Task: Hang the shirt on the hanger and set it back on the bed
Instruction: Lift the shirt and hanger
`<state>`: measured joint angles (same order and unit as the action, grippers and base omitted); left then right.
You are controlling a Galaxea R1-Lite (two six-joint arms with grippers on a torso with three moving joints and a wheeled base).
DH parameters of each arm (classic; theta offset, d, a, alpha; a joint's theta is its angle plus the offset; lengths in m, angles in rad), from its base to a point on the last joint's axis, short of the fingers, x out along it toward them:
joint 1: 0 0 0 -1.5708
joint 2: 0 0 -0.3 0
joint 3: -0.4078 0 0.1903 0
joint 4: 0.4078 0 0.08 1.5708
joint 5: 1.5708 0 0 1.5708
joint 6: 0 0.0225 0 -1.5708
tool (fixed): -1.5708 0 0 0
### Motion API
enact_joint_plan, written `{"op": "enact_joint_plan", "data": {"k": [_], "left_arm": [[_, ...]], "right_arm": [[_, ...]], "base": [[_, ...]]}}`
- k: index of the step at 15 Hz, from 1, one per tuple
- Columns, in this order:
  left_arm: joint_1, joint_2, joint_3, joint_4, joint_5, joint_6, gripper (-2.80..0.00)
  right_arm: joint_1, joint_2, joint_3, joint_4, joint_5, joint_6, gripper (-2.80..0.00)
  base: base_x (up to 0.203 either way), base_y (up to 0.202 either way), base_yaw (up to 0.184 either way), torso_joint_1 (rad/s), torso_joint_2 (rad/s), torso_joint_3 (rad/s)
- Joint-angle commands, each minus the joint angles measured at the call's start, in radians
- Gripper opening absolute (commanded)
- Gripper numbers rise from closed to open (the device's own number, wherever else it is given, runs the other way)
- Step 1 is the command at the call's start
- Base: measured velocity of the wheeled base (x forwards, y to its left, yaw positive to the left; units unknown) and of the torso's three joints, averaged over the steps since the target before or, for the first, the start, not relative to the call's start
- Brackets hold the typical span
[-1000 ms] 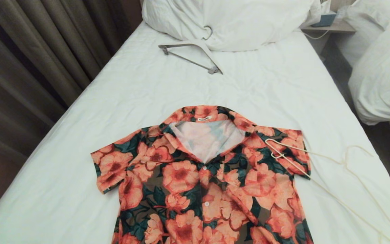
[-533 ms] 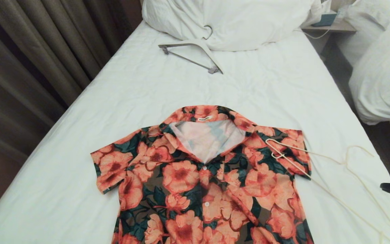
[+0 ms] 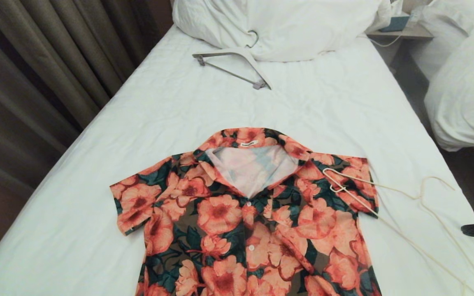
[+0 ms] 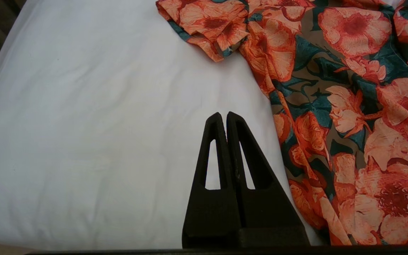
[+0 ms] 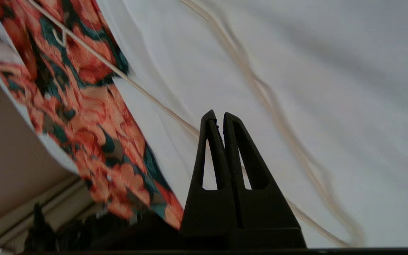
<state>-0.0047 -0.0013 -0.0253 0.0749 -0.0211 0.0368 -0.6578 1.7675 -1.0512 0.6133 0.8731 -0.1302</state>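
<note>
The floral shirt lies flat and buttoned on the bed, collar toward the pillow. The thin cream wire hanger lies beside it, one shoulder end resting on the shirt's right shoulder and its long wires running over the sheet toward the bed's right edge. My right gripper pokes in at the right edge of the head view, beside the hanger's far wires. In the right wrist view it is shut and empty above the hanger wire and the shirt. My left gripper is shut over bare sheet beside the shirt.
A thicker pale hanger with a grey bar lies near the big white pillow. Brown curtains hang along the left. A second bed with a rumpled duvet stands at the right, past a narrow gap and a nightstand.
My right gripper has come into the head view at the right edge, where nothing showed a second ago. Shirt and hangers lie as before.
</note>
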Motion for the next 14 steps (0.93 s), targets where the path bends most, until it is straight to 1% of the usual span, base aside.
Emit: {"op": "enact_joint_plan", "data": {"k": [1,2,3,4,5,7,9,10,11,12,13,14], "left_arm": [[0.000,0.001,0.001,0.000,0.000,0.000,-2.80],[0.000,0.001,0.001,0.000,0.001,0.000,-2.80],[0.000,0.001,0.001,0.000,0.000,0.000,-2.80],[0.000,0.001,0.001,0.000,0.000,0.000,-2.80],[0.000,0.001,0.000,0.000,0.000,0.000,-2.80],[0.000,0.001,0.001,0.000,0.000,0.000,-2.80],[0.000,0.001,0.000,0.000,0.000,0.000,-2.80],[0.000,0.001,0.001,0.000,0.000,0.000,-2.80],[0.000,0.001,0.001,0.000,0.000,0.000,-2.80],[-0.001,0.001,0.000,0.000,0.000,0.000,-2.80],[0.000,0.001,0.001,0.000,0.000,0.000,-2.80],[-0.001,0.001,0.001,0.000,0.000,0.000,-2.80]], "right_arm": [[-0.038,0.131,-0.122,0.285,0.010,-0.180,-2.80],[-0.052,0.177,-0.193,0.382,0.013,-0.235,-2.80],[-0.063,0.222,-0.238,0.436,0.016,-0.274,-2.80],[-0.069,0.247,-0.265,0.452,0.016,-0.309,-2.80],[-0.071,0.253,-0.268,0.441,0.017,-0.324,0.00],[-0.064,0.258,-0.270,0.424,0.032,-0.325,0.00],[-0.063,0.263,-0.286,0.422,0.085,-0.336,0.00],[-0.064,0.269,-0.286,0.424,0.095,-0.391,0.00],[-0.068,0.279,-0.286,0.431,0.104,-0.481,0.00],[-0.070,0.295,-0.285,0.437,0.132,-0.534,0.00],[-0.063,0.315,-0.286,0.437,0.179,-0.546,0.00],[-0.051,0.338,-0.285,0.436,0.220,-0.577,0.00]], "base": [[0.000,0.000,0.000,0.000,0.00,0.000],[0.000,0.000,0.000,0.000,0.00,0.000],[0.000,0.000,0.000,0.000,0.00,0.000],[0.000,0.000,0.000,0.000,0.00,0.000],[0.000,0.000,0.000,0.000,0.00,0.000],[0.000,0.000,0.000,0.000,0.00,0.000],[0.000,0.000,0.000,0.000,0.00,0.000],[0.000,0.000,0.000,0.000,0.00,0.000],[0.000,0.000,0.000,0.000,0.00,0.000],[0.000,0.000,0.000,0.000,0.00,0.000],[0.000,0.000,0.000,0.000,0.00,0.000],[0.000,0.000,0.000,0.000,0.00,0.000]]}}
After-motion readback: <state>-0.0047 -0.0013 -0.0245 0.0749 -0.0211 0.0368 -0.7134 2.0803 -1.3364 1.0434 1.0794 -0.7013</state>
